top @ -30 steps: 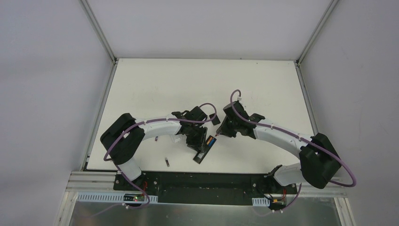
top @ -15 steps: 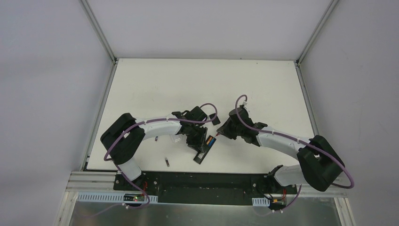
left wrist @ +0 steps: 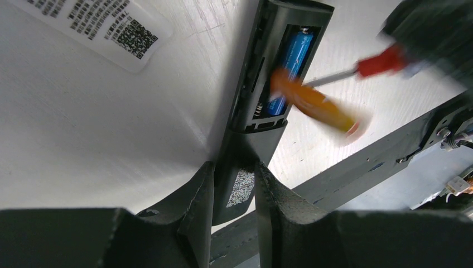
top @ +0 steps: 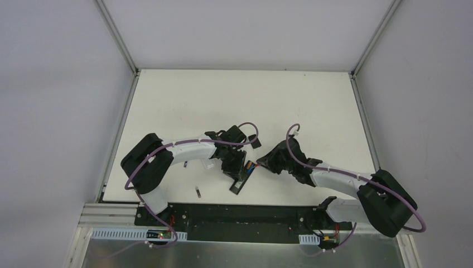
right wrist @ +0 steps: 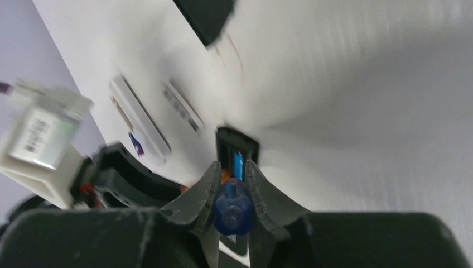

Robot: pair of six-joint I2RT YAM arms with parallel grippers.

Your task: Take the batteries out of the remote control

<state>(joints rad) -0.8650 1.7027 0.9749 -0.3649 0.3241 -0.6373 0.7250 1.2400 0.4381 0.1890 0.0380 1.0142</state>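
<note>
Orange battery (left wrist: 312,103) tilted up — left jaws clamp remote (left wrist: 245,151), right jaws clamp screwdriver (right wrist: 231,206).

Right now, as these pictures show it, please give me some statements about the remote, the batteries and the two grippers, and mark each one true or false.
1. The left gripper is shut on the black remote. True.
2. A lid covers the remote's battery compartment. False: it is open, and a blue battery shows inside.
3. The right gripper holds a blue-handled screwdriver. True.
4. The orange battery lies flat in its slot. False: it sticks out slantwise past the remote's edge.
5. A small dark battery lies on the table, apart from the remote. True.
</note>
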